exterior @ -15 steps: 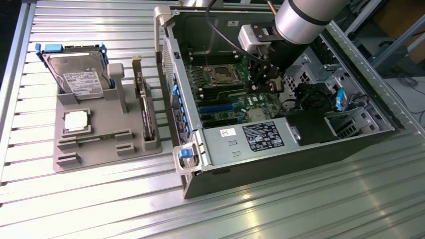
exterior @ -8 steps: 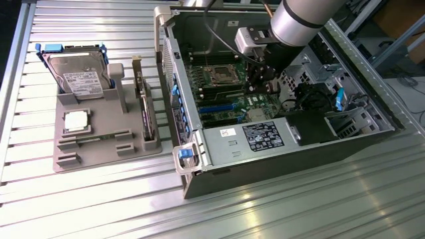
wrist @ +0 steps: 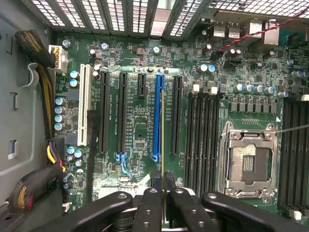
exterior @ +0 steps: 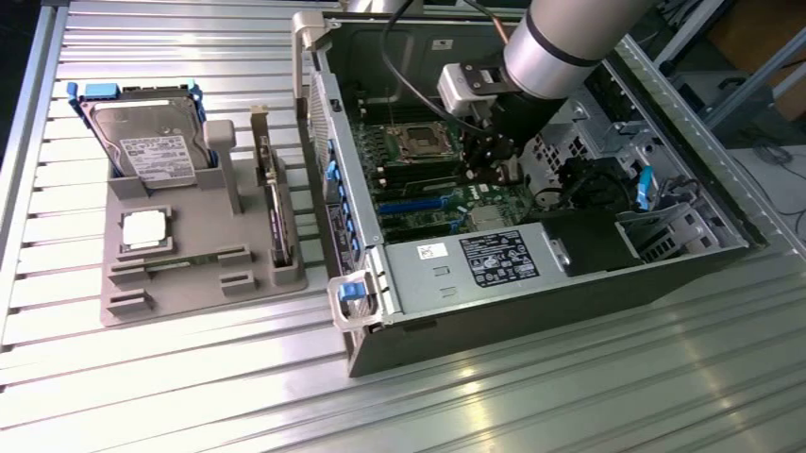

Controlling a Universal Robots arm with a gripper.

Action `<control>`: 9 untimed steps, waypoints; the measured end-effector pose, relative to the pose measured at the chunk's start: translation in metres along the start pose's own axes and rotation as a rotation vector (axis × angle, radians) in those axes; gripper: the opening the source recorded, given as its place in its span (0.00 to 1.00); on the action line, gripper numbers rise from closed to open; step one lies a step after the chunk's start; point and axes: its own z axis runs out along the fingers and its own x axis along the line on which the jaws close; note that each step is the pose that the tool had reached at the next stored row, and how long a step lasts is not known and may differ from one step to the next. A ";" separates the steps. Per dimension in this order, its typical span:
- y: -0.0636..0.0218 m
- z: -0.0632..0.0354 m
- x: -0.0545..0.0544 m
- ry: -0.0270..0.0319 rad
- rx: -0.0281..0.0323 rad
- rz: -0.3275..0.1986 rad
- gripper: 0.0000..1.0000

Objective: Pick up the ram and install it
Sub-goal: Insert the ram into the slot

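Observation:
My gripper (exterior: 494, 159) is lowered into the open computer case (exterior: 416, 311), hanging above the green motherboard (wrist: 140, 140). In the wrist view the black fingers (wrist: 150, 200) are shut on the ram (wrist: 162, 135), seen edge-on as a thin pale-green strip. The strip runs between the blue expansion slot (wrist: 156, 121) and the black slot beside it. The four black memory slots (wrist: 205, 140) lie a little to one side, next to the open CPU socket (wrist: 247, 164). More memory slots (wrist: 294, 154) sit past the socket.
At the exterior view's left, a grey holder (exterior: 189, 283) carries a hard drive (exterior: 149, 143), a silver CPU chip (exterior: 145, 229) and an expansion card (exterior: 277, 212). Inside the case are the power supply (exterior: 497, 260) and cable bundles (wrist: 46, 96).

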 end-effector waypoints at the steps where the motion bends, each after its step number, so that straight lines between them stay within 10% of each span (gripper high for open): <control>1: 0.0005 0.0011 0.000 0.0001 0.0000 0.000 0.12; 9: 0.0020 0.0102 0.001 0.0000 0.0000 0.000 0.12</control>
